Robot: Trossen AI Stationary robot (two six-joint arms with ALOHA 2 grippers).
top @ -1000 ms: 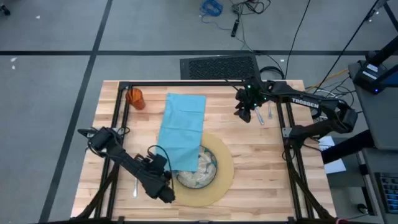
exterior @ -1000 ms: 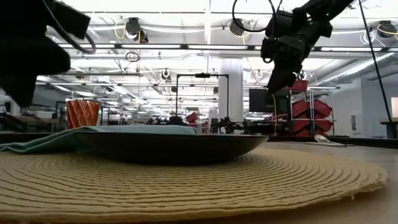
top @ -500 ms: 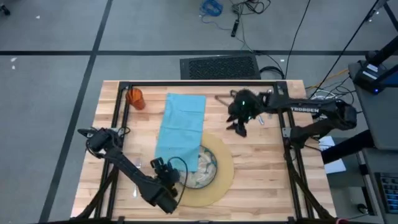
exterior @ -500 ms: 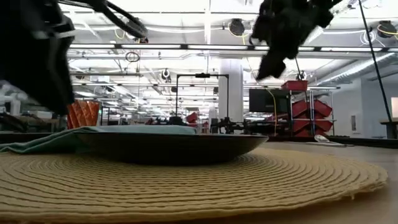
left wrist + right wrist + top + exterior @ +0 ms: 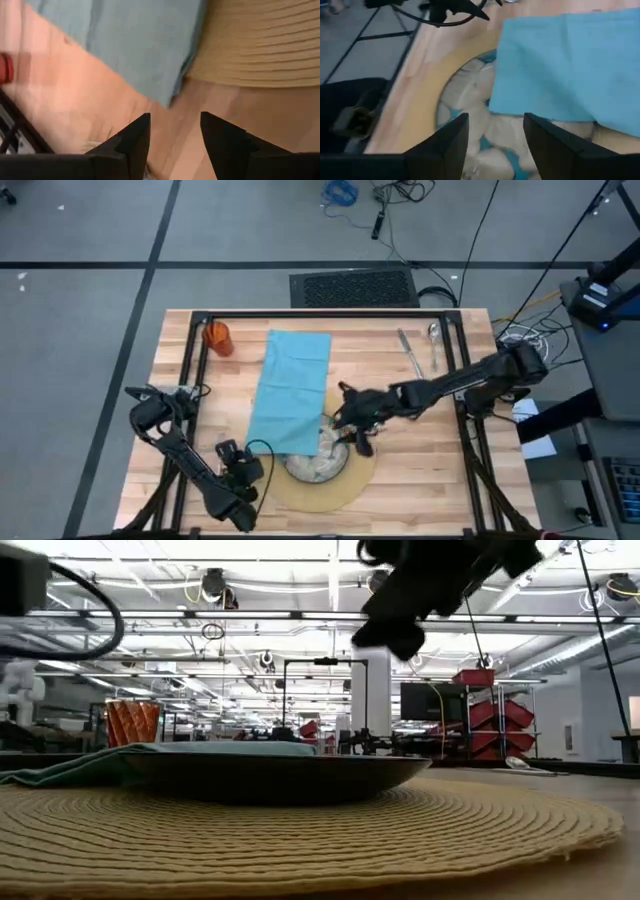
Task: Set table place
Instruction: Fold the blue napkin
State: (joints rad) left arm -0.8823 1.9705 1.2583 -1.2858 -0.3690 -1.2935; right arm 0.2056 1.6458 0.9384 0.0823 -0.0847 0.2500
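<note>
A speckled grey-green plate (image 5: pixel 322 463) sits on the round tan mat (image 5: pixel 362 463). The teal napkin (image 5: pixel 292 388) lies spread on the table (image 5: pixel 420 450), its near end over the plate's far left rim. The orange cup (image 5: pixel 217 337) stands at the far left. Two silver utensils (image 5: pixel 407 352) lie at the far right. My right gripper (image 5: pixel 357 443) hovers open over the plate's right side (image 5: pixel 470 125), nothing between its fingers. My left gripper (image 5: pixel 244 470) is open above bare wood, beside the napkin's near corner (image 5: pixel 167 97) and the mat's left edge (image 5: pixel 250 60).
A black metal frame (image 5: pixel 320 313) runs along the table's far edge and down both sides. Bare wood lies right of the mat and between the napkin and the utensils. In the low view my right gripper (image 5: pixel 400 630) hangs above the plate (image 5: pixel 270 775).
My right gripper has swung from the far right, by the utensils, toward the table's near left, and now hangs over the plate. My left arm has drawn back from the plate's left rim toward the table's near left corner.
</note>
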